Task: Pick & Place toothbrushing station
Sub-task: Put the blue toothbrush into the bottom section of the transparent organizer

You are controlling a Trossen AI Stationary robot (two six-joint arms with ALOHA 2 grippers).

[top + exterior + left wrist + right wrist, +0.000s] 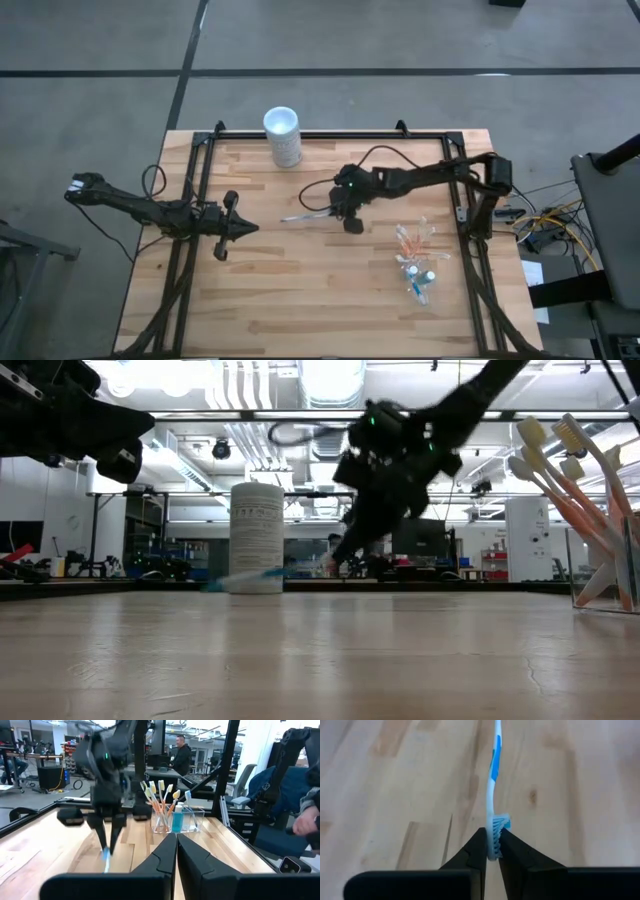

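My right gripper (338, 212) hangs over the table's middle, shut on a blue-and-white toothbrush (300, 217) that reaches toward the table's left. The same toothbrush (493, 770) runs away from the fingers in the right wrist view. The toothbrushing station (418, 262), a clear plastic holder with orange-and-white and blue-and-white toothbrushes standing in it, rests on the table to the near right of that gripper. It also appears in the left wrist view as the station (175, 815). My left gripper (240, 228) waits shut at the table's left, holding nothing. My right gripper pinches the toothbrush's bristle head (495, 832) between its two fingertips. The fingers slant down from the table's right, and the handle (240, 577) runs on ahead of them. The brush hangs tilted, its handle end lower, and looks clear of the table.
A tall opaque white cup (282, 136) stands at the far edge, left of centre. Black frame rails (200, 170) run along the table's left, far and right sides. Bare wood lies in the near half. A person (181, 755) stands in the room beyond.
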